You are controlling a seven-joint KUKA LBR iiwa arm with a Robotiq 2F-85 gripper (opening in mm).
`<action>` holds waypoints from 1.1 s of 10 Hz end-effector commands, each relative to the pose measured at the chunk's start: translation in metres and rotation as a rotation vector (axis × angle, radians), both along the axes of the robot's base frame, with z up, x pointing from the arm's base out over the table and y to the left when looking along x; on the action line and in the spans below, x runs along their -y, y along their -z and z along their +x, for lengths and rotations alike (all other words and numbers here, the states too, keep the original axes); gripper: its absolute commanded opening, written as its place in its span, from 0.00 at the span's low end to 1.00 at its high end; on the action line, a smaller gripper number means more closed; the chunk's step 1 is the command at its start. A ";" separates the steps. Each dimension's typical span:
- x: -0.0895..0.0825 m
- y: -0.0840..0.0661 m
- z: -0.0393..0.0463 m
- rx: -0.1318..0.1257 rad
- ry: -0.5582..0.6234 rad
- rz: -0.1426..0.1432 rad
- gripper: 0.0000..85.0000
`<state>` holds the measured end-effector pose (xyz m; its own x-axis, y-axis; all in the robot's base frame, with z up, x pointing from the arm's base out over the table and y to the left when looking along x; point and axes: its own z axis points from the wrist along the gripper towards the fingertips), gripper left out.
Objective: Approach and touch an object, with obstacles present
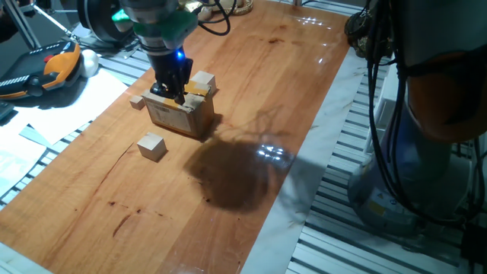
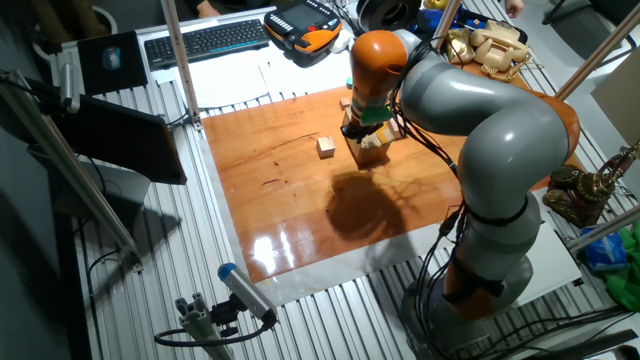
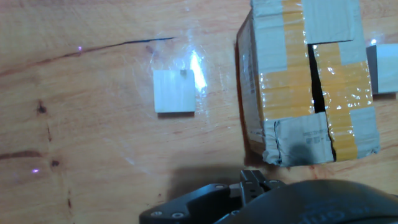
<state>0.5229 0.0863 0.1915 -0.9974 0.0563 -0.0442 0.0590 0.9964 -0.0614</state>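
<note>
We saw the claw point(image 1: 173, 90) poised over the box point(image 1: 183, 114), its dark fingers pointing down at the taped top; whether they touched the cardboard we could not tell, but they stood together. The box sat on the worktop point(image 1: 251, 99) with yellow tape strips across its flaps. The cube point(image 1: 152, 146) lay in front of the box towards the camera in one fixed view, near it but apart, alone on bare wood. A tinier cube point(image 1: 137, 102) sat just beside the box's left end, and a paler cube point(image 1: 202, 81) showed behind the box. In the hand view the cube point(image 3: 175, 91) lay left of the box point(image 3: 311, 81), with a clear gap between them.
</note>
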 end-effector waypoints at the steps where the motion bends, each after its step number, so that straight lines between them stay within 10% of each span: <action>1: 0.000 0.000 -0.0001 0.004 -0.003 0.004 0.00; 7: 0.000 0.000 -0.0001 -0.017 -0.124 0.074 0.00; 11: 0.000 0.000 -0.0001 -0.037 -0.126 0.052 0.00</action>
